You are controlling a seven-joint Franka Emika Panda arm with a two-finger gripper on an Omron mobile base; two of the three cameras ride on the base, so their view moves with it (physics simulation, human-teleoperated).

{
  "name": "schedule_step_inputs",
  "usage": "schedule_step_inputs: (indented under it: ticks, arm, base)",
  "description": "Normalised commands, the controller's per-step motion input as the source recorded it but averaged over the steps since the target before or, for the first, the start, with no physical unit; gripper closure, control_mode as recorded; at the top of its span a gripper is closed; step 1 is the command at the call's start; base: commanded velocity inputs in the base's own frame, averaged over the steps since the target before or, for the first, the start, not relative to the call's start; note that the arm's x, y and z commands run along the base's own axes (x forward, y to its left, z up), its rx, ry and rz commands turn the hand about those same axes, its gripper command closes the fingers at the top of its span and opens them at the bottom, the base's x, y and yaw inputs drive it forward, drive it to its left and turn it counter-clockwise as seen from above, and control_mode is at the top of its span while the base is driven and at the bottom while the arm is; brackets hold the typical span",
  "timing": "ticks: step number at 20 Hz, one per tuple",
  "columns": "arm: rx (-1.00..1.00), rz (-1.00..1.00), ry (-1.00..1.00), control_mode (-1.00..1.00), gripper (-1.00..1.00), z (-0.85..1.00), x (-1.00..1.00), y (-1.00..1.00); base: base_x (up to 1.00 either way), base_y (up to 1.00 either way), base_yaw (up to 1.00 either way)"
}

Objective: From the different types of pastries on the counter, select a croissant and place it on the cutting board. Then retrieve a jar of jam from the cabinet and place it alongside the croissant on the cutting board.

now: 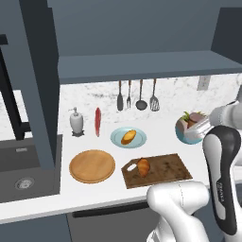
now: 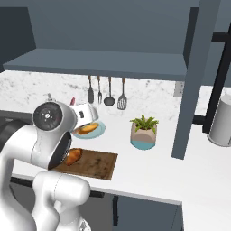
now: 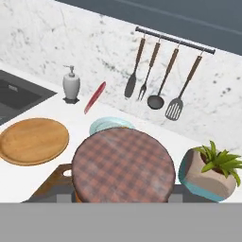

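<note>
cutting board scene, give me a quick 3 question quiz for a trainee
1. True or false: the croissant lies on the cutting board.
2. What sits on the blue plate? A) the golden bun B) a fork C) the soap dispenser
3. In the hand view, what is the hand shut on?

Key: 1 true; 2 A; 3 the jar of jam, seen from above its checked reddish lid.
</note>
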Motion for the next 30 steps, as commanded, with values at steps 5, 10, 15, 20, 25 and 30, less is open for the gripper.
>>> schedule_step_inputs:
  ticks: [5, 10, 15, 20, 25, 30]
  arm:
    - [0.0, 0.03, 0.03, -1.0, 1.0, -0.42, -0.13, 0.05]
    - [0.03, 0.11, 0.0, -1.0, 1.0, -0.43, -0.21, 0.0]
    - [0.02, 0.15, 0.0, -1.0, 1.0, -0.49, -0.12, 0.01]
    - [0.0, 0.15, 0.0, -1.0, 1.0, -0.57, 0.0, 0.11]
    - [0.0, 0.16, -0.1, -1.0, 1.0, -0.51, -0.04, 0.21]
    - [0.0, 0.15, -0.11, -1.0, 1.0, -0.4, -0.01, 0.26]
  base:
    - [0.0, 0.0, 0.0]
    - [0.0, 0.0, 0.0]
    - [0.0, 0.0, 0.0]
    - [0.0, 0.0, 0.0]
    - [0.0, 0.0, 0.0]
    - [0.0, 0.0, 0.0]
